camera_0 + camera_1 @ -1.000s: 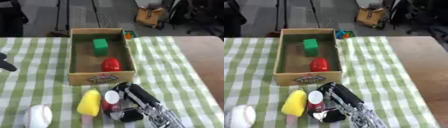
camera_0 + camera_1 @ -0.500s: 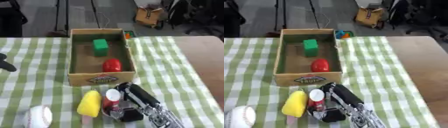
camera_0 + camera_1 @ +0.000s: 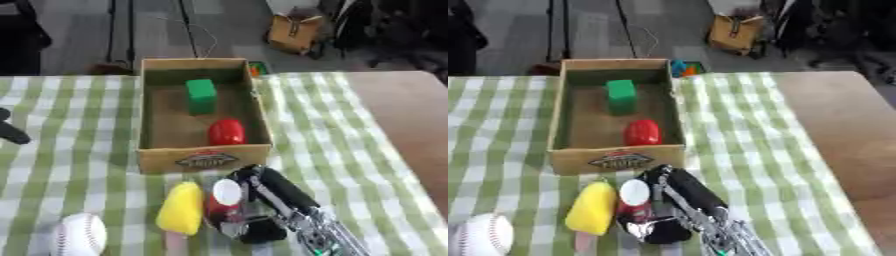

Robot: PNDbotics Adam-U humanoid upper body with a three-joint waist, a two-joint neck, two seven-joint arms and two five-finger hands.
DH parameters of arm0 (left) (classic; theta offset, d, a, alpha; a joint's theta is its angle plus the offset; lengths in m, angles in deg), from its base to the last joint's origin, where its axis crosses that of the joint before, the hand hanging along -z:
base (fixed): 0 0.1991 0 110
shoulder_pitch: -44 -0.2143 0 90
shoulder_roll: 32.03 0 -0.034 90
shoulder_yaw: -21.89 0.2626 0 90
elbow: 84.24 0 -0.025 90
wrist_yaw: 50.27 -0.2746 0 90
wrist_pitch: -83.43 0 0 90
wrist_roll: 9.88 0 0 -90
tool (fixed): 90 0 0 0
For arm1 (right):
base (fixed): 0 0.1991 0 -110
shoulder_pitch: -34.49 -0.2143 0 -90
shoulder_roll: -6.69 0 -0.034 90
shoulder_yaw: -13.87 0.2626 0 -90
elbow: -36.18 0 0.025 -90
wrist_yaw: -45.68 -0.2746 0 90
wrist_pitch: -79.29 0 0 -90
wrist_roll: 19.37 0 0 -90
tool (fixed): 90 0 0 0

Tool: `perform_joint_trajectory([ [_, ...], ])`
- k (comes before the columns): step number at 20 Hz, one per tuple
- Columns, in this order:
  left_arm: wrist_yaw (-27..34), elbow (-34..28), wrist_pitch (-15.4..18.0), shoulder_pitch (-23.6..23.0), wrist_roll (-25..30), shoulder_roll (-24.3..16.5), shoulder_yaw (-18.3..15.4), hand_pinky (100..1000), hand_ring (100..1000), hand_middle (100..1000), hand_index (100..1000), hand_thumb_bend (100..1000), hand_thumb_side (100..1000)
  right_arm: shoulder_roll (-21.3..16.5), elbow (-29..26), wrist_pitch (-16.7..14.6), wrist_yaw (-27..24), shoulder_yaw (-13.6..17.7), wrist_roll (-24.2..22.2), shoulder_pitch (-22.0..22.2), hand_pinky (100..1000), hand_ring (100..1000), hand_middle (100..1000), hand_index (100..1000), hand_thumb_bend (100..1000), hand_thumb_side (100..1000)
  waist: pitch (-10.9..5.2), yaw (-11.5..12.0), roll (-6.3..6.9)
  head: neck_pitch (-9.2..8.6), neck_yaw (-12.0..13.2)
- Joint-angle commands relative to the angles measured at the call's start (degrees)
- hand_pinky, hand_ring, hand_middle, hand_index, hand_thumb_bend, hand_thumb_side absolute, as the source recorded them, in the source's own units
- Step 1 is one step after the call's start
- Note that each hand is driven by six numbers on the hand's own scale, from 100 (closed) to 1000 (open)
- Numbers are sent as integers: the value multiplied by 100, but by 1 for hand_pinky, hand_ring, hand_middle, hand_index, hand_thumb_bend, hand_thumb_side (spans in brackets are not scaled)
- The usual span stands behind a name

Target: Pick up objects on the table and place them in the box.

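Left hand [image 3: 10,131]: only a dark part shows at the tabletop's [image 3: 350,130] left edge; cannot tell how its fingers are set.
Baseball [image 3: 79,234]: near the front left corner, lying free.
Yellow ice-pop toy [image 3: 181,209]: front edge, just left of the bottle.
Box [image 3: 203,160]: middle of the tabletop, holding a green block [image 3: 201,95] and a red object [image 3: 227,132].
Bottle [image 3: 224,200]: red with white cap, in front of the box.
Right hand [image 3: 262,200]: fingers curled round the bottle.
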Motion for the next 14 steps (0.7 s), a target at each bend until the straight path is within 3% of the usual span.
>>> perform_joint_trajectory([
  [1,-14,-96,0,53,30,-63,-44,513,525,601,610,108,835,-161,-54,13,-20,60,99,2,357,671,390,579,100,420,-94,-14,21,-24,-33],
  [9,-9,-96,-11,42,42,-69,-47,512,525,602,610,109,835,-260,-320,84,-25,76,240,-40,329,658,357,539,100,398,-123,-45,3,-15,-39],
  [10,-9,-96,-12,39,44,-70,-48,512,525,602,610,113,839,-274,-345,97,-41,77,229,-43,326,656,355,537,100,442,-128,-49,0,-11,-37],
  [11,-9,-96,-14,34,45,-76,-49,512,525,602,610,109,834,-297,-378,116,-70,80,218,-49,326,656,355,537,100,394,-137,-56,-5,-5,-32],
  [14,-12,-96,-22,24,47,-88,-53,512,525,602,610,108,831,-359,-478,182,-161,91,186,-72,325,655,352,535,100,391,-165,-79,-20,13,-17],
])
